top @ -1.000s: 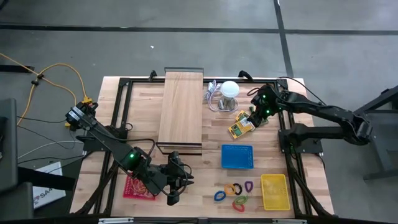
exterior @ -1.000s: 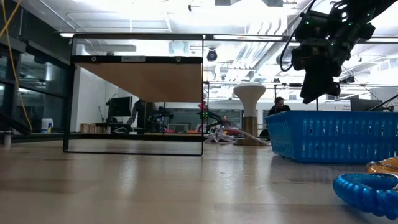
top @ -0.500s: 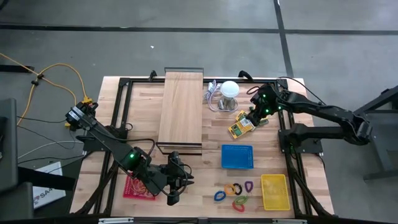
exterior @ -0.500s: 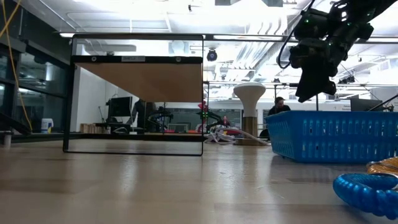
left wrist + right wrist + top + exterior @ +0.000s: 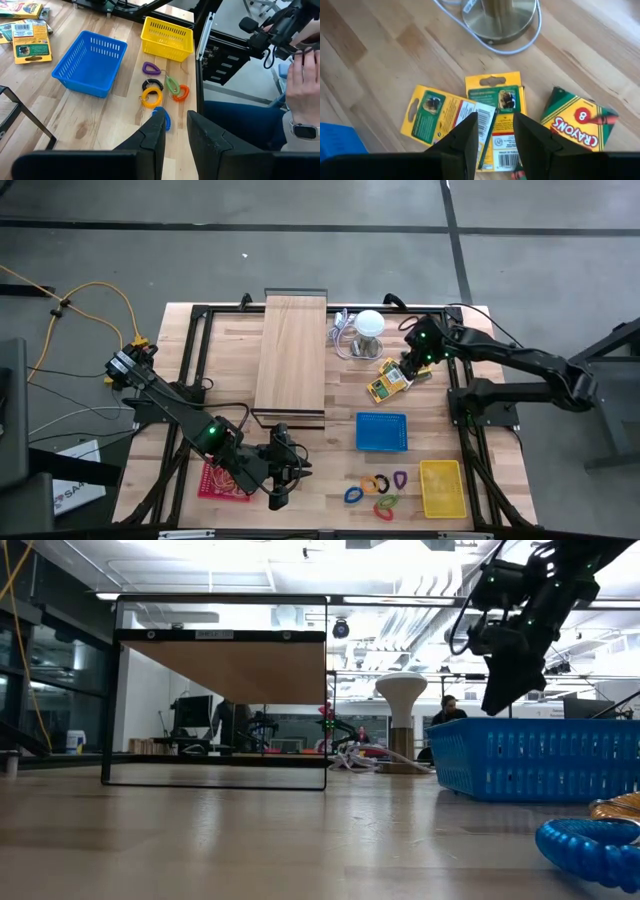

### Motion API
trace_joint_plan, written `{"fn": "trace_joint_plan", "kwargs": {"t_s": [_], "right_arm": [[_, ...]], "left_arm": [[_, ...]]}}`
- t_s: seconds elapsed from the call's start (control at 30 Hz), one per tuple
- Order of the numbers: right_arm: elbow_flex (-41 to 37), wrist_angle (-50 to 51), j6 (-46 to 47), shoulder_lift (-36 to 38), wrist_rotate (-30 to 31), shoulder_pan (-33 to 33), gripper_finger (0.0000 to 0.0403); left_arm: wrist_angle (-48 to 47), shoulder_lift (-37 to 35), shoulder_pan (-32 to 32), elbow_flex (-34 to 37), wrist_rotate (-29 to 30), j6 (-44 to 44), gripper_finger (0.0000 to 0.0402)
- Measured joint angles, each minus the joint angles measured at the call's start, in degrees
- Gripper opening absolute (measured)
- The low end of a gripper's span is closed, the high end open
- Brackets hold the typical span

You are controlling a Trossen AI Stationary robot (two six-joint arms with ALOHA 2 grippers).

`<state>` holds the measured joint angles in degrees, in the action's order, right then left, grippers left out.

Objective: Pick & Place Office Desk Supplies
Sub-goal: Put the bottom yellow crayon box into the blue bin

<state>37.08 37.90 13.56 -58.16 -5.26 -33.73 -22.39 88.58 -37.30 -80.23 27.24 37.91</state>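
Small yellow printed packs [image 5: 388, 383] lie flat on the table near the far right, beside a green-and-yellow crayon box [image 5: 577, 122]; two packs [image 5: 440, 112] [image 5: 495, 112] overlap in the right wrist view. My right gripper [image 5: 412, 368] [image 5: 501, 135] hovers open just above them, pointing down, and touches nothing. Coloured loop clips [image 5: 375, 490] [image 5: 160, 92] lie on the near side of the table. My left gripper [image 5: 279, 485] [image 5: 176, 135] waits open, high over the near edge, left of the clips.
A blue basket [image 5: 381, 432] sits between packs and clips, a yellow basket [image 5: 441, 487] at the near right corner, a red tray [image 5: 222, 480] under the left arm. The wooden board [image 5: 291, 355] and white lamp [image 5: 370, 323] stand on the far side. A person's hand [image 5: 300, 75] is beyond the table.
My right gripper has swayed slightly above the packs, first a little up, then down again and toward the table's far side. It has stayed open. The packs have not moved.
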Motion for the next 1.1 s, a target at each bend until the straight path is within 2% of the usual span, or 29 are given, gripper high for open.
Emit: {"fn": "trace_joint_plan", "kwargs": {"t_s": [0.23, 0.4, 0.63, 0.83, 1.0, 1.1], "right_arm": [[0.00, 0.43, -0.37, -1.21, 0.06, 1.33, 0.0111], [0.00, 1.90, -0.42, -1.21, 2.70, 1.48, 0.0111], [0.00, 0.98, -2.11, -1.21, 0.77, 1.48, 0.0111], [0.00, -6.11, 4.84, -1.21, 0.24, 1.48, 0.0111], [0.00, -6.82, 11.97, -1.21, -0.05, 1.52, 0.0111], [0.00, -5.25, 13.69, -1.21, -4.34, 1.91, 0.0111]], "left_arm": [[0.00, 0.00, 0.00, 0.00, 0.00, 0.00, 0.0077], [-0.02, 0.00, 0.00, 0.00, 0.00, 0.00, 0.0077], [0.02, 0.00, 0.02, 0.00, 0.00, 0.00, 0.0077], [0.04, 0.00, 0.02, 0.00, 0.00, 0.00, 0.0077], [0.06, 0.00, 0.00, 0.00, 0.00, 0.00, 0.0077], [0.07, 0.00, 0.00, 0.00, 0.00, 0.00, 0.0077]]}}
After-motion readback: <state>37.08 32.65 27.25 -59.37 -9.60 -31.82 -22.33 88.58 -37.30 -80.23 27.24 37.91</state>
